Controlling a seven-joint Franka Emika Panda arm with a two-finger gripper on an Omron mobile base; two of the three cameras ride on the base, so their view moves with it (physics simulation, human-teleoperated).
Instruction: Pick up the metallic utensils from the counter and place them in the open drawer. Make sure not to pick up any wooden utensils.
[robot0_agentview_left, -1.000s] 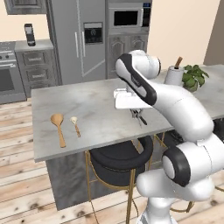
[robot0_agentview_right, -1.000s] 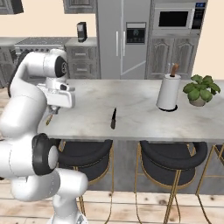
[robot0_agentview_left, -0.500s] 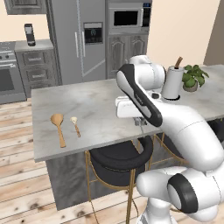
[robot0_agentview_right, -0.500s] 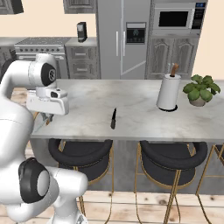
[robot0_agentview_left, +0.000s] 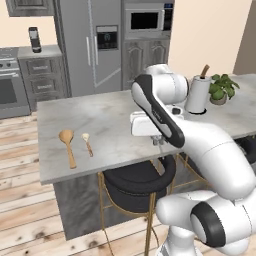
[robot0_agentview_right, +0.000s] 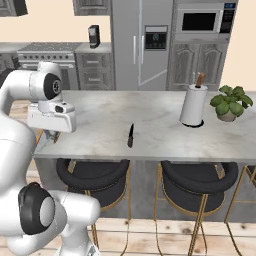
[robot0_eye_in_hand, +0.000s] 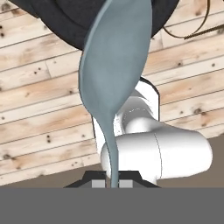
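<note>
Jaws (robot0_eye_in_hand: 112, 183) pinched on the silver-grey spoon (robot0_eye_in_hand: 114, 83), carried clear of the tabletop (robot0_agentview_right: 160, 125) edge — drawer placement pending; the dark knife (robot0_agentview_right: 130, 135) lies beyond the jaws — untouched.

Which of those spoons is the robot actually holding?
The thin silver-grey spoon, pinched by its handle between the fingers. Both wooden spoons lie on the counter.

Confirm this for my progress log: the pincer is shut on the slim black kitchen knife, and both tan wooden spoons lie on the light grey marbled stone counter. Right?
Not quite. The pincer is shut on the thin silver-grey spoon, as the hand view shows. The slim black kitchen knife lies on the light grey marbled stone counter in the right base view. The rest holds: both tan wooden spoons lie there.
</note>
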